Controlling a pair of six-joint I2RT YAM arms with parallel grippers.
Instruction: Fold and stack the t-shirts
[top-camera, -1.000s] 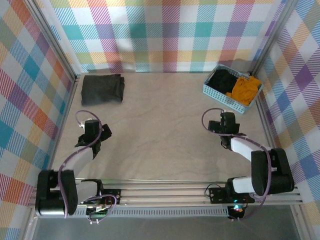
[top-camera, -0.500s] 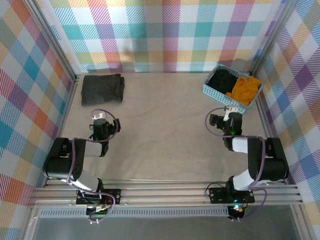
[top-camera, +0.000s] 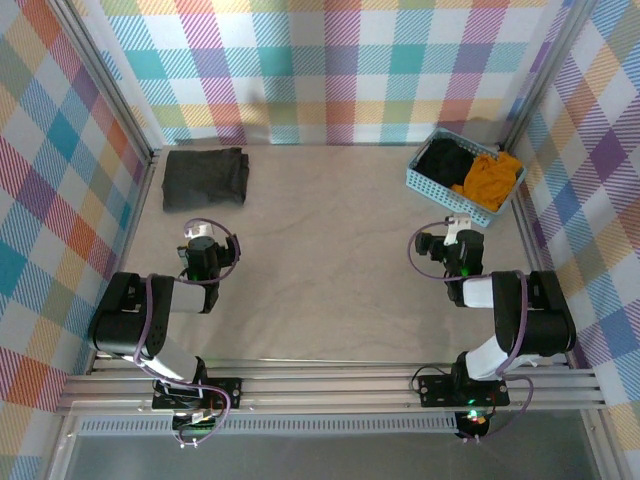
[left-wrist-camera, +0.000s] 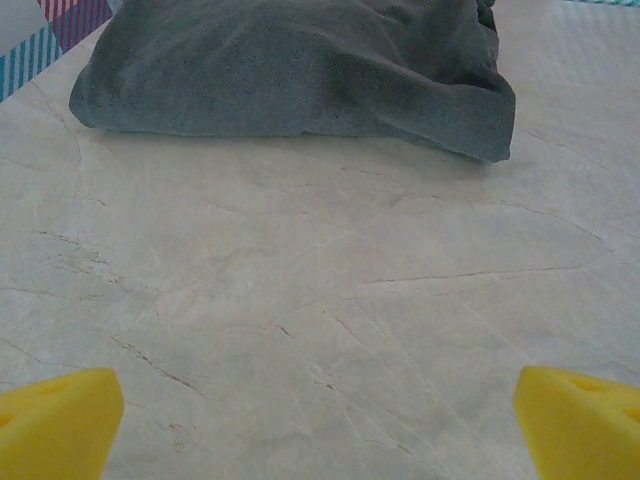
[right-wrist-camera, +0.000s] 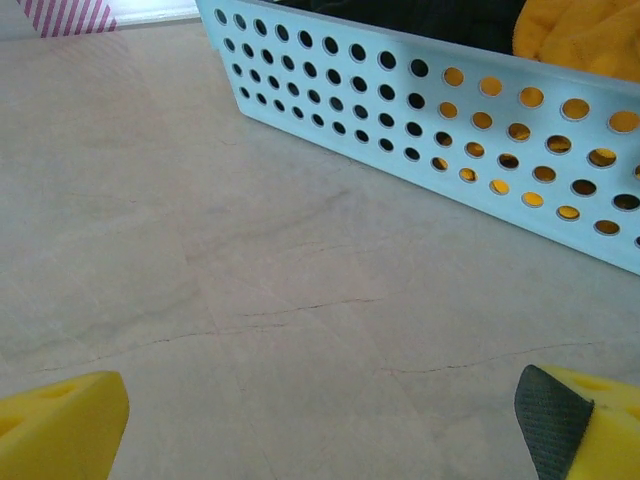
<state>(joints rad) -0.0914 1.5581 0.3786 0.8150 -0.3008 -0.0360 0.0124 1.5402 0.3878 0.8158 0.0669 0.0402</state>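
Over the table (top-camera: 320, 250), left pincer (left-wrist-camera: 320, 425) and right pincer (right-wrist-camera: 320, 425) have, seemingly, shifted slightly.

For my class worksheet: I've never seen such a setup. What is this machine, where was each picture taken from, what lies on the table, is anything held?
Two robot arms are bolted at the near edge of the table. One picture looks down from above; the others come from wrist cameras, yellow fingertips showing. A folded grey t-shirt lies far left. A blue basket far right holds a black t-shirt and an orange t-shirt. The left gripper and right gripper are open, empty.
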